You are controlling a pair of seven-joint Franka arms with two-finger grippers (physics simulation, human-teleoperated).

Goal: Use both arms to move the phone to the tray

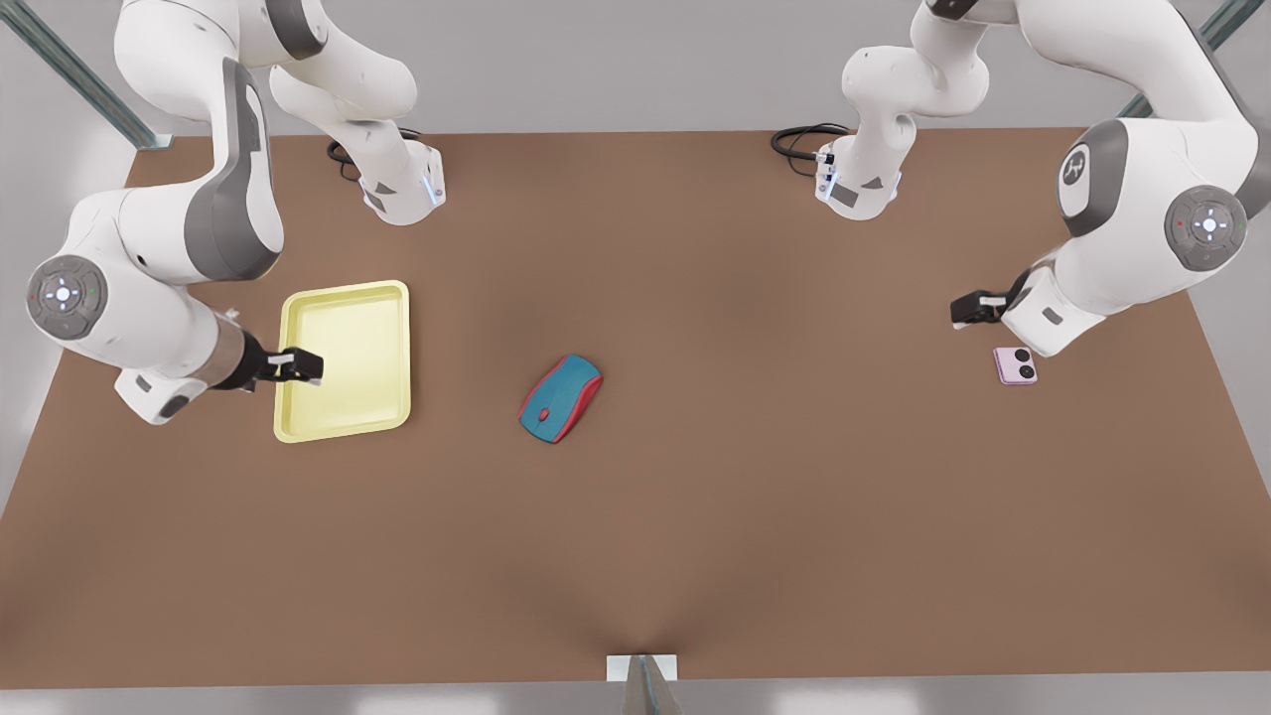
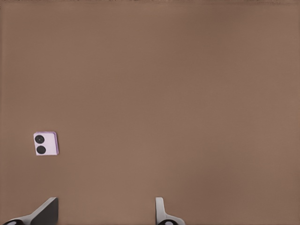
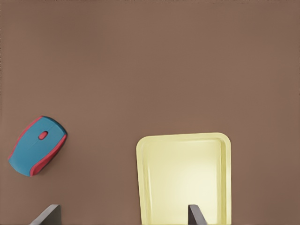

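Observation:
The pale pink-lilac phone [image 1: 1016, 365] lies flat on the brown table at the front view's right, its two black lenses facing up. My left gripper [image 1: 971, 308] hangs just beside it, toward the front view's left, open and empty. In the left wrist view the phone [image 2: 46, 143] lies off to one side of the open gripper [image 2: 105, 211]. The pale yellow tray [image 1: 348, 338] sits at the front view's left. My right gripper [image 1: 298, 365] hovers open over its near-left part. In the right wrist view the tray [image 3: 183, 173] lies under the spread gripper [image 3: 122, 215].
A teal-and-red computer mouse [image 1: 561, 398] lies mid-table between tray and phone; the right wrist view has the mouse [image 3: 37, 145] beside the tray. Both arm bases with black cables stand at the table's far edge. A small bracket [image 1: 641, 667] sits at the near edge.

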